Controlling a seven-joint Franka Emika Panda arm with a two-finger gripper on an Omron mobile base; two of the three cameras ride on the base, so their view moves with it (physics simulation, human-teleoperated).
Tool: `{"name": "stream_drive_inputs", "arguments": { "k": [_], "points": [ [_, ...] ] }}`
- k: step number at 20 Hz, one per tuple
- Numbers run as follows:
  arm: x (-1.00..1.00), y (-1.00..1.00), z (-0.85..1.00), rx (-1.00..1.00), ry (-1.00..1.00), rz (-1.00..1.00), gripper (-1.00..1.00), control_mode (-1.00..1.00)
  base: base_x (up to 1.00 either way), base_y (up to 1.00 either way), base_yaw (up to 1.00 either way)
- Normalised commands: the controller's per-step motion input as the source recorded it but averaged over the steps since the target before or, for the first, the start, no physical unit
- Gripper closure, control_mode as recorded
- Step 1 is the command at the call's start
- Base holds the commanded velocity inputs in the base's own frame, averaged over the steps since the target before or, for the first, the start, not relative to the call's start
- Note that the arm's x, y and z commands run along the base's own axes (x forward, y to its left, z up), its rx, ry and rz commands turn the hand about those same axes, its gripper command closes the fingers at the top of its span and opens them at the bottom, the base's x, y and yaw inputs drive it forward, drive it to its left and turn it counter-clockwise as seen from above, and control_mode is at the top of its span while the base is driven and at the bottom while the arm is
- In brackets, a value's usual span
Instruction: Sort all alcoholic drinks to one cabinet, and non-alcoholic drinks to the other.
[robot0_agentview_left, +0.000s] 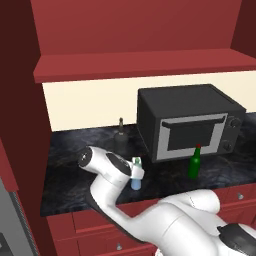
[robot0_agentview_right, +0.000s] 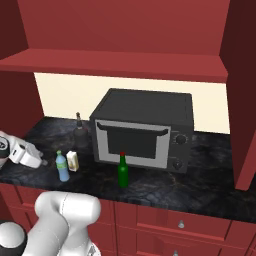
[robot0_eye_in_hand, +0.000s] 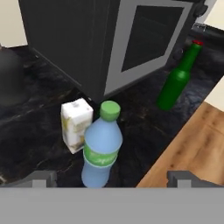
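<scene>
A clear-blue bottle (robot0_eye_in_hand: 102, 148) with green cap and label stands on the dark counter, with a white-and-yellow carton (robot0_eye_in_hand: 76, 124) just behind it to the left. My gripper (robot0_eye_in_hand: 111, 177) is open, its fingertips (robot0_eye_in_hand: 41, 177) spread wide, still short of the bottle. From the base views the gripper (robot0_agentview_right: 45, 162) reaches in from the left, close to the blue bottle (robot0_agentview_right: 62, 166) and the carton (robot0_agentview_right: 73, 161). A slim green bottle (robot0_agentview_right: 122, 171) with a red cap stands in front of the microwave. The squat dark bottle (robot0_agentview_right: 80, 134) stands further back.
A dark microwave (robot0_agentview_right: 142, 130) fills the middle of the counter (robot0_agentview_right: 210, 185). Red wall cabinets (robot0_agentview_right: 120, 25) hang above, over a red shelf edge. Red drawers (robot0_agentview_right: 180, 222) run below the counter. A red side panel (robot0_agentview_left: 17, 100) rises at the far left.
</scene>
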Motion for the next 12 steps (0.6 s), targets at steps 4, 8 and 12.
{"name": "stream_drive_inputs", "arguments": {
  "k": [4,8,12],
  "points": [
    [0.11,0.00,-0.12,-0.07,-0.03,-0.10,-1.00,-1.00,0.00,0.00,0.00],
    [0.02,0.00,-0.11,-0.08,-0.02,-0.12,-1.00,-1.00,0.00,0.00,0.00],
    [0.13,-0.07,-0.01,-0.07,0.00,-0.11,-1.00,-1.00,0.00,0.00,0.00]
  ]
}}
